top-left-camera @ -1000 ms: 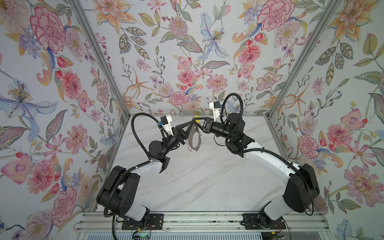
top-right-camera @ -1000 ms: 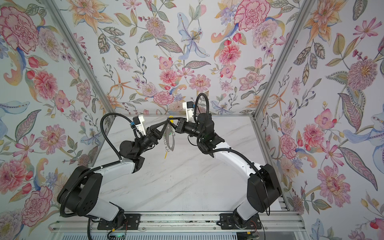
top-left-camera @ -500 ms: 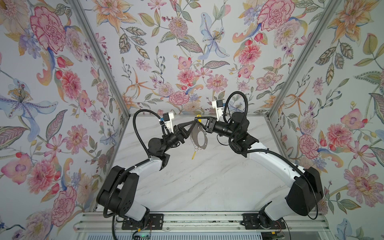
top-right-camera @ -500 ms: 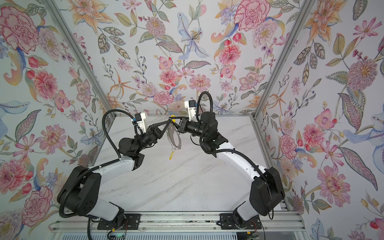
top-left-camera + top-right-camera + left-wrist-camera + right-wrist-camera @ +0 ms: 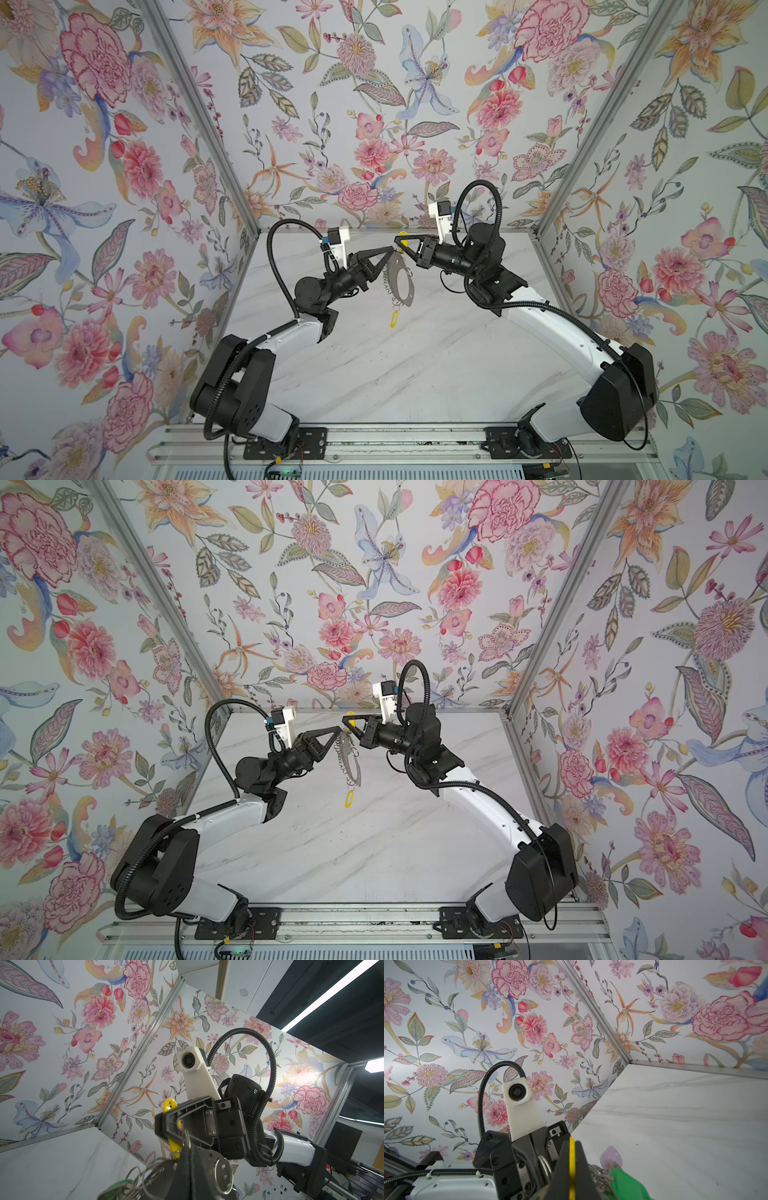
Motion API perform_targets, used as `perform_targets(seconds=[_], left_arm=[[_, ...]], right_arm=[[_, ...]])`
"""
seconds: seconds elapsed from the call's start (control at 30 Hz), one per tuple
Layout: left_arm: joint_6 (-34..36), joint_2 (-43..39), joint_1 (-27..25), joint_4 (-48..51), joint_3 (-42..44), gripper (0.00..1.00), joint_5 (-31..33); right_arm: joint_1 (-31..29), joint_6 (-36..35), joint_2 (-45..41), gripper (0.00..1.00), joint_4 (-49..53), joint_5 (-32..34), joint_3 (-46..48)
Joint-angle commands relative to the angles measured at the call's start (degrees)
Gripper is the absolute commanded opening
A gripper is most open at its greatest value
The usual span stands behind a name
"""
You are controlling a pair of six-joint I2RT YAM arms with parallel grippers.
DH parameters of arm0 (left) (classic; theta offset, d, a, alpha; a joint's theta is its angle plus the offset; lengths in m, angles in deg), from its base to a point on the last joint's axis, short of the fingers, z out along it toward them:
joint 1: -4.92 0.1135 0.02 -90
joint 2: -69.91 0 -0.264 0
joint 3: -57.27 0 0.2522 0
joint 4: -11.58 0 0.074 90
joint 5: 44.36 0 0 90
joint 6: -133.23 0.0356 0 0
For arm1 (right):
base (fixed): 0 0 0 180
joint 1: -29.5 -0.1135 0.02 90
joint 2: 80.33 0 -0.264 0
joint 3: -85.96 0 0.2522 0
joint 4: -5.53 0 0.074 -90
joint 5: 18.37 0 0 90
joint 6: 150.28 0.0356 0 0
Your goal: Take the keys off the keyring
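Left gripper (image 5: 391,249): I held the keyring (image 5: 409,297) rim, clamped.
Right gripper (image 5: 398,240): pinched on the yellow tag (image 5: 572,1159).
Risk: I judged a hard pull could wrench the keyring loose.

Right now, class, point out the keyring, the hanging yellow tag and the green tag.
keyring (image 5: 398,262): in a top view, upper plate.
hanging yellow tag (image 5: 394,320): in a top view, its middle.
green tag (image 5: 627,1186): right wrist view, broad face.
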Motion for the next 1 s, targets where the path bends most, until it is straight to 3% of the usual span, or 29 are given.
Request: perform_targets(seconds=[0.0, 0.4, 0.97], left_arm=[[-0.79, -5.38, 1.19, -21.03, -0.83, 0.00, -0.05], [-1.47, -5.40, 2.78, -20.96, 0.14, 0.00, -1.70], [-5.36, -2.08, 5.77, -21.00, -1.73, 0.00, -10.87]], right_arm=[[3.08, -2.89, 0.14, 0.00, 7.25, 6.90, 0.59], [3.43, -5.68, -1.37, 0.00, 10.78, 8.70, -0.85], [2.26, -8.77, -7.27, 0.00, 15.05, 11.64, -1.13]])
